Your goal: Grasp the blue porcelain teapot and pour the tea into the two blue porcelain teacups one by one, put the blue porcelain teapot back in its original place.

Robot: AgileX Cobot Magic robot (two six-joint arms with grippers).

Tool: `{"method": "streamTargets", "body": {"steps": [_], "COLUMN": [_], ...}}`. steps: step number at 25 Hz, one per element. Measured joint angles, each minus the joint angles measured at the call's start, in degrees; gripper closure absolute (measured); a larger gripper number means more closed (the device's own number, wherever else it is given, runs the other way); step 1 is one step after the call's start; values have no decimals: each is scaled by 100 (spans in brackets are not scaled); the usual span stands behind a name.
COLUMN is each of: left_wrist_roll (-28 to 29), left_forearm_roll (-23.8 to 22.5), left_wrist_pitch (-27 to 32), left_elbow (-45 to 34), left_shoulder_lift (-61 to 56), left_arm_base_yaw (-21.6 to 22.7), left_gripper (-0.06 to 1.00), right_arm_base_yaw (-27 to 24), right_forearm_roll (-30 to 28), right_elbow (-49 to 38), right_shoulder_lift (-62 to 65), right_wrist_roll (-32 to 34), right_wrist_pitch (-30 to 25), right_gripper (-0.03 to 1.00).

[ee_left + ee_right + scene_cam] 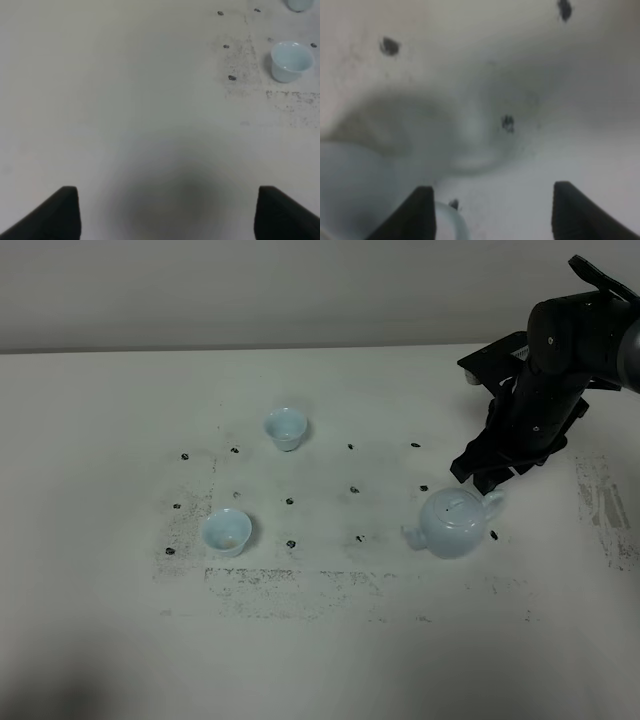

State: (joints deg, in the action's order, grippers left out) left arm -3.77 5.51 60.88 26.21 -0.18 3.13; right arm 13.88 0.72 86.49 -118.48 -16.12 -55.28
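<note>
The blue porcelain teapot (455, 525) sat lower right, the right gripper (485, 480) released by its handle; the left gripper (167, 215) also released; upper teacup (286, 428) and lower teacup (226, 532) stood left of centre

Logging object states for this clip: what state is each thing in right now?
Teapot: upright, lid on, not held.
Far cup: upright.
Near cup: upright.
Right gripper: open, close beside the teapot, gripping nothing.
Left gripper: open, empty.

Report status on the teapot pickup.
Left claw open. Right claw open at handle of blue porcelain teapot, no grip yet. Teapot upright; path to both teacups clear.
</note>
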Motion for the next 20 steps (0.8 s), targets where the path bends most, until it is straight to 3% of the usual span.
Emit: {"method": "streamTargets", "body": {"steps": [11, 20], "left_wrist_roll": [0, -5], "left_forearm_roll": [0, 0], "left_wrist_pitch": [0, 0], "left_elbow": [0, 0], "left_shoulder_lift": [0, 0], "left_arm_base_yaw": [0, 0], "left_gripper": [26, 26], "right_arm_base_yaw": [-4, -126], "right_forearm_roll": [127, 92], "right_elbow": [0, 0], "right_shoulder_lift": [0, 101], "right_wrist_roll": [312, 328], "right_wrist_pitch": [-572, -261], "right_gripper": [48, 48]}}
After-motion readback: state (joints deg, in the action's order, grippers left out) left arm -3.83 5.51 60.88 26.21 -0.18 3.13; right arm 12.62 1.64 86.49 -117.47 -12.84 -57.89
